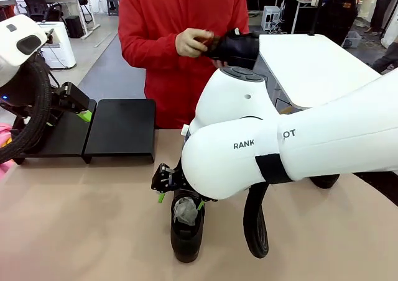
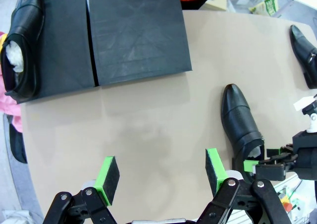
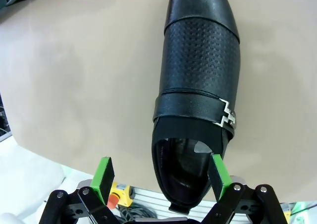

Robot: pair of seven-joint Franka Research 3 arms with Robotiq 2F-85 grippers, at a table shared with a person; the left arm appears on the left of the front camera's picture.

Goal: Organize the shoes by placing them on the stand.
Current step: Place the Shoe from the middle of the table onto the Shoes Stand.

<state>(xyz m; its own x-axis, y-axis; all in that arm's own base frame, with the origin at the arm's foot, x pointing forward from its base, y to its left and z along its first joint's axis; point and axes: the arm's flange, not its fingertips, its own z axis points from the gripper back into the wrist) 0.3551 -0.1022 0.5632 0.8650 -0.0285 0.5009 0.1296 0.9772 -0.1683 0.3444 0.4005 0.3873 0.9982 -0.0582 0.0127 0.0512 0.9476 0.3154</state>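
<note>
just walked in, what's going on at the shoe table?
Shoes are going onto the stand. One shoe already sits at its end. The right gripper is open, pads either side of the heel of a buckled shoe lying on the table, not clamped. The left gripper hovers open over bare table, holding nothing. A spare shoe lies farther off, and the person's hand holds a fourth shoe.

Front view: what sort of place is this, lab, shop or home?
Probably an open-plan robotics lab or office. Behind the person in red stand white desks and a black office chair on a grey floor, and the white right arm reaches over the tan table.
</note>
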